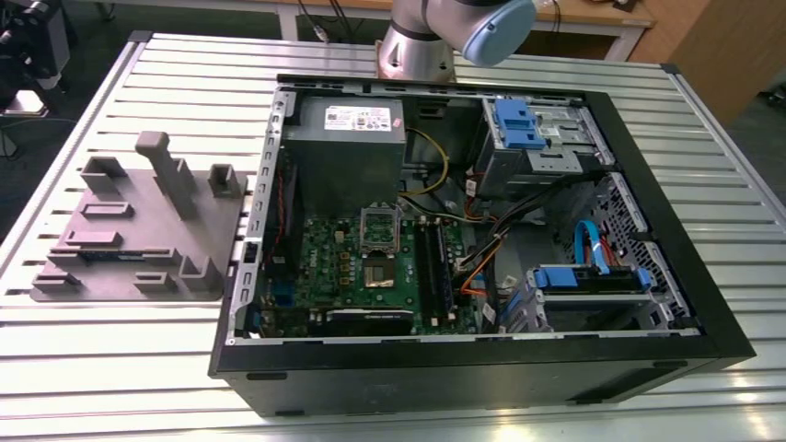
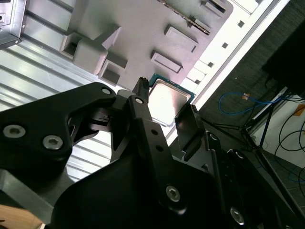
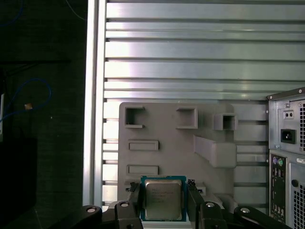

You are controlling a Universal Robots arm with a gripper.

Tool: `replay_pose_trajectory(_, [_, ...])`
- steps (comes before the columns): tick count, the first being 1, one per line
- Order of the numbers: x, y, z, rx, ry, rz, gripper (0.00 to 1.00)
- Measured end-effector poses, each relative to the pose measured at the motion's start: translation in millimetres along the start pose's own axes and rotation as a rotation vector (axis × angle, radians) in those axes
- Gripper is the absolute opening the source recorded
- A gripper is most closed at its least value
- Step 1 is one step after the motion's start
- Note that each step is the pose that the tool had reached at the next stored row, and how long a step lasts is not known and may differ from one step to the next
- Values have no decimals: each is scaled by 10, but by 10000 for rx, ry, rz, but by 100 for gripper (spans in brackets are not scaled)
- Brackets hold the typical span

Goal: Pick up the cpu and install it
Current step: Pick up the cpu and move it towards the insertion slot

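Silver-grey arm (image 1: pixel 418 46) is showing as a smooth metal cylinder, wearing a rounded pale blue cap (image 1: pixel 498 28) on its joint. The gripper (image 2: pixel 167 101) is looking matte black all over in both wrist views. Two slim black fingers (image 2: pixel 147 129) are tapering to narrow tips, one bar carrying small round holes along its length. A broad rounded link plate (image 2: pixel 62 124) is carrying two silver socket-head screws (image 2: pixel 51 141), and more silver screws are sitting lower on the finger bars. In the first wrist view, small round screw heads (image 3: pixel 125 205) are dotting the black knuckles.
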State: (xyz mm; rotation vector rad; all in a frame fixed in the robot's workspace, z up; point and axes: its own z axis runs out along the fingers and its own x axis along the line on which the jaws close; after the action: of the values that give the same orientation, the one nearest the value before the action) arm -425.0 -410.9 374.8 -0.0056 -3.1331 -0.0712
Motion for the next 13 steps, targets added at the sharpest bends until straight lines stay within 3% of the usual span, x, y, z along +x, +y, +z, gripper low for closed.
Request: replay_pose_trajectory(13, [-44,0,0,0,0,0,47])
